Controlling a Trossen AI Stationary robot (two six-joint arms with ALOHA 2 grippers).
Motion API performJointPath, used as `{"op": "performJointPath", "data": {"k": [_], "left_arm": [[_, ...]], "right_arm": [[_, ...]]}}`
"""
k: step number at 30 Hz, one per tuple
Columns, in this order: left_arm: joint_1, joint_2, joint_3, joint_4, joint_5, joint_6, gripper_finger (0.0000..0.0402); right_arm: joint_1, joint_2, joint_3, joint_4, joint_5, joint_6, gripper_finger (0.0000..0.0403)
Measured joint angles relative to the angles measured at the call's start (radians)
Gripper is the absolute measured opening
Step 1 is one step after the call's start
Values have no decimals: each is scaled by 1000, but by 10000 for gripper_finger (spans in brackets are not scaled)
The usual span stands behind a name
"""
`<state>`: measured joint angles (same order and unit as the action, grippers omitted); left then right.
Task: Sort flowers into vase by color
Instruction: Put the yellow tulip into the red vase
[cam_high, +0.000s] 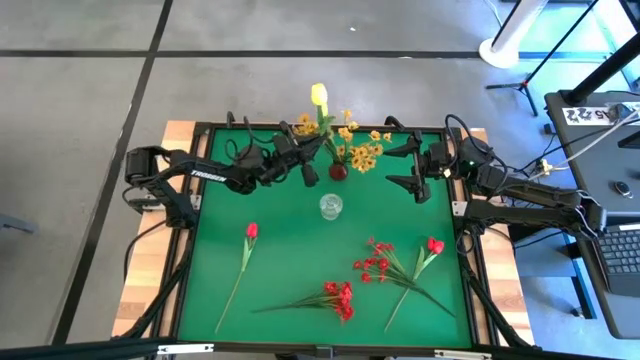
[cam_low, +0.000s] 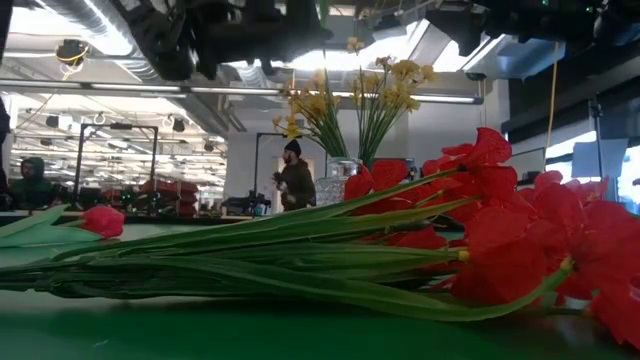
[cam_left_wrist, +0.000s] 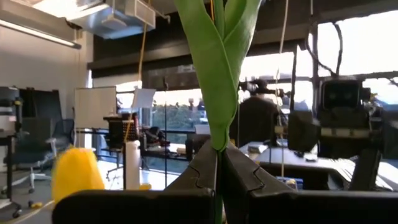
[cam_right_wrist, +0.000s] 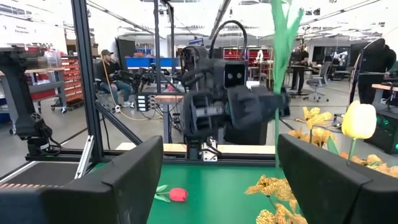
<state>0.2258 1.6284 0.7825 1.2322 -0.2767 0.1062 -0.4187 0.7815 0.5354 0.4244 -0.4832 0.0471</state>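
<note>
**Yellow tulip going into the far vase**

Left gripper (cam_high: 318, 150) pinches the green-stemmed yellow artificial tulip (cam_high: 319, 95) above the dark red round vase (cam_high: 338, 171) at the far edge. Light, floppy stem; grip low. Right gripper (cam_high: 420, 167) waits, spread wide.

Grey concrete floor (cam_high: 90, 110) all around, crossed by dark lines. Ceiling strip lights (cam_low: 130, 88) glow over an open workshop. A person in dark clothes (cam_low: 296, 180) stands far back. There's a whiteboard (cam_left_wrist: 94, 107), an office chair (cam_left_wrist: 28, 155), bright windows (cam_left_wrist: 348, 50), and red storage bins (cam_right_wrist: 67, 78) on shelving.
</note>
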Motion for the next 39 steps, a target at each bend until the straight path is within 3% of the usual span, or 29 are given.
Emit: {"op": "performJointPath", "data": {"k": [15,31,39], "left_arm": [[29,218,95,67,-5,-13,0],[51,265,97,71,-21,-26,0],[49,265,97,-28,-21,-45,0]], "right_arm": [[0,0,0,-11,3,-1,314],[0,0,0,-17,4,-3,314],[0,0,0,-17,4,-4,314]]}}
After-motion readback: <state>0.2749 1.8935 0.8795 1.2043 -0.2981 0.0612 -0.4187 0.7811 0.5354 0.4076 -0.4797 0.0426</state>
